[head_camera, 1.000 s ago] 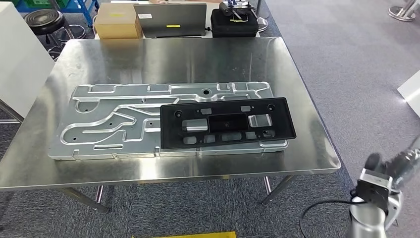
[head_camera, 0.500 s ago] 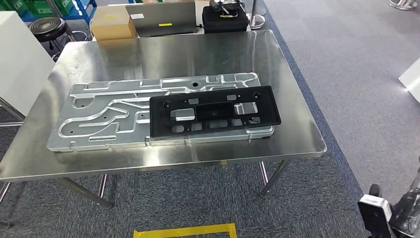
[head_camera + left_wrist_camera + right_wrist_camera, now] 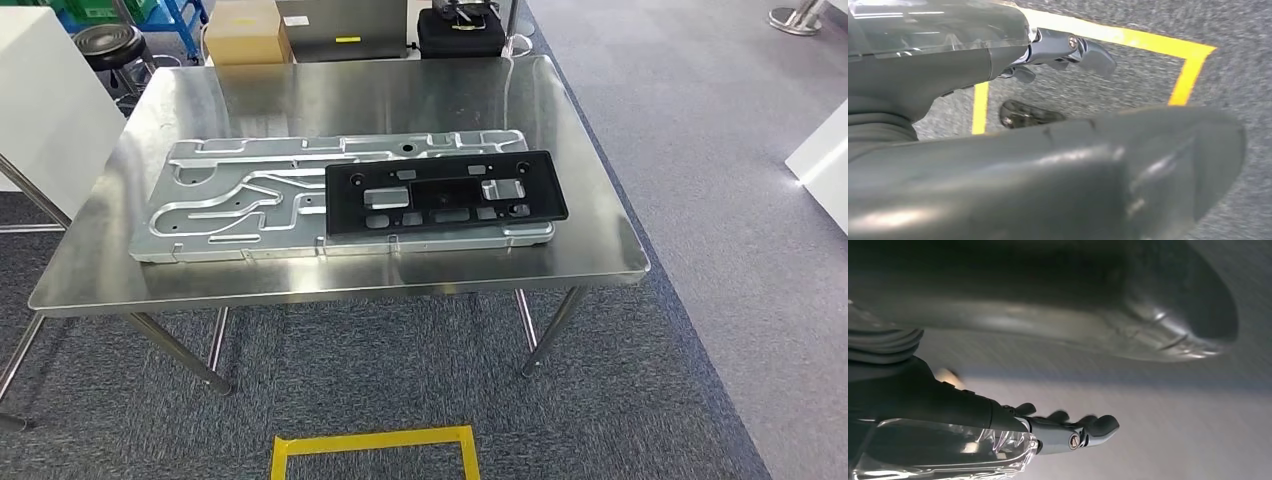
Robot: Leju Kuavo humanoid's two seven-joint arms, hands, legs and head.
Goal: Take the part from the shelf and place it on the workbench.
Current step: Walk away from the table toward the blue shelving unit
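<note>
- The black part (image 3: 446,192) lies flat on the steel counter (image 3: 300,95), resting on the right end of a big grooved aluminium plate (image 3: 240,205), its right edge reaching a little past the plate
- From where I stand the placing looks done, since the part sits on the counter with nothing touching it
- The left hand (image 3: 1068,50) hangs over grey carpet and a yellow floor marking (image 3: 1148,42), fingers apart and holding nothing
- The right hand (image 3: 1073,432) hangs over plain floor, fingers loosely spread and empty too
- Beyond the far edge stand a cardboard box (image 3: 245,30) and a black case (image 3: 460,32)
- I'd judge the next move asks only for keeping both arms low and away from the counter, so the part isn't nudged
</note>
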